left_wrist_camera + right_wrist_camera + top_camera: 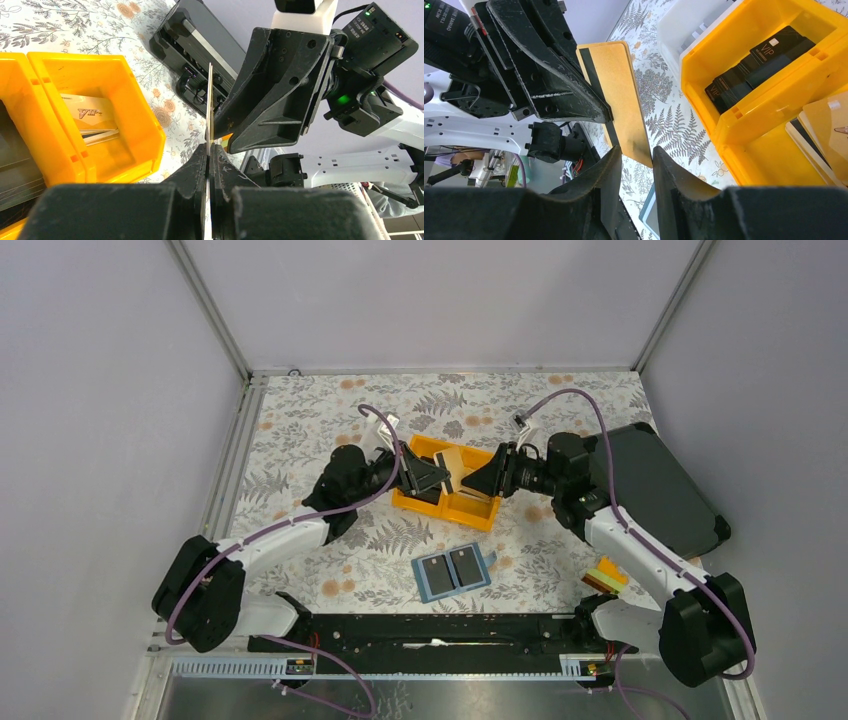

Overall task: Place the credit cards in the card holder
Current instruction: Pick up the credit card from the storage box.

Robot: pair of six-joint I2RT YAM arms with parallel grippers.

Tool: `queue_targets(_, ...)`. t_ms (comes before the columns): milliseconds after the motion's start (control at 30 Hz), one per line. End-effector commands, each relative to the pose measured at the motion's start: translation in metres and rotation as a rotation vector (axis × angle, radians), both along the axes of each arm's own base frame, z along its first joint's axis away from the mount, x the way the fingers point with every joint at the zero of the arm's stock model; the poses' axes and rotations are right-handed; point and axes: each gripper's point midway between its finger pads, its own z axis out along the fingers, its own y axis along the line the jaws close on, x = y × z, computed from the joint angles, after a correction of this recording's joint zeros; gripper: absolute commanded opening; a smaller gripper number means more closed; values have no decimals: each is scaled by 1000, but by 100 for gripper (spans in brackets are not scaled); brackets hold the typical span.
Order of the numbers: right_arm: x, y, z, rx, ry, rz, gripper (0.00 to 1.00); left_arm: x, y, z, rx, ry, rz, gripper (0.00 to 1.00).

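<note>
My left gripper [445, 478] is shut on a tan credit card with a black stripe [619, 95] and holds it in the air above the orange bin [448, 502]. The card shows edge-on in the left wrist view [210, 100]. My right gripper [638, 155] faces it with its jaws open, and the card's free end sits just at their tips. The right gripper also shows in the top view [472, 480]. Dark VIP cards [754, 65] and tan cards [824, 125] lie in the bin's compartments. The teal card holder [455, 572] lies open on the table in front of the bin.
A large black hard case [660, 485] lies at the right, behind my right arm. A white bin [684, 25] stands beside the orange one. A small orange and green object [605, 575] lies near the right arm's base. A black rail [430, 630] runs along the near edge.
</note>
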Motion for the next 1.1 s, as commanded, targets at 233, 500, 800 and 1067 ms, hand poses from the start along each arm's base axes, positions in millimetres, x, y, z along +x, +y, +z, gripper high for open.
queue_targets(233, 8, 2, 11, -10, 3, -12, 38, 4, 2, 22, -16, -88, 28, 0)
queue_targets(500, 8, 2, 7, -19, 16, -9, 40, 4, 1, 24, -20, -91, 28, 0)
queue_targets(800, 4, 4, 18, 7, 0, 15, 37, 6, 1, 20, -13, -85, 34, 0)
queue_targets(1067, -2, 6, 19, 11, 43, 45, 37, 10, 2, 16, -4, -84, 58, 0)
